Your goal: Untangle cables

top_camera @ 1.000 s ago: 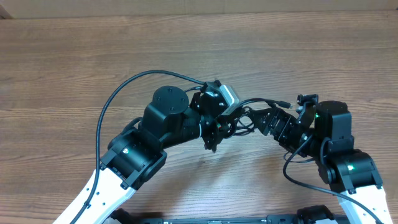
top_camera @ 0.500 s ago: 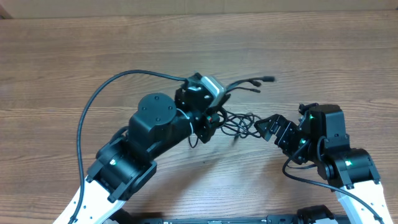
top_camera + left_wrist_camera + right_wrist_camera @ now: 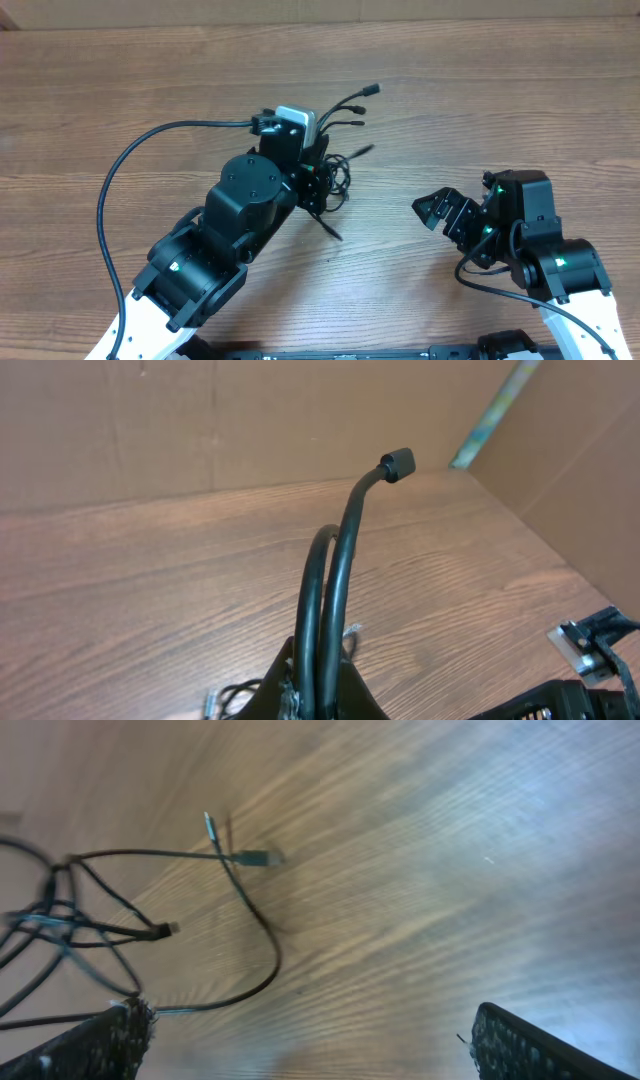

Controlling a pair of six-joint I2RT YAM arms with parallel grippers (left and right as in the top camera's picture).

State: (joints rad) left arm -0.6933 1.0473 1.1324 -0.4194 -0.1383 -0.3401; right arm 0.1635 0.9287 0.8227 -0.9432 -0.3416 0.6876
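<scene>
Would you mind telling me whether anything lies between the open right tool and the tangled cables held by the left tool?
Nothing visible does. Only bare wooden table lies between the open right tool and the cables, which are bunched at the shut left tool.

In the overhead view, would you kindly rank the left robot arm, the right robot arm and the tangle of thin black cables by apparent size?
1. Left black-and-white robot arm
2. Right black-and-white robot arm
3. Tangle of thin black cables
Both arms run off frame.
</scene>
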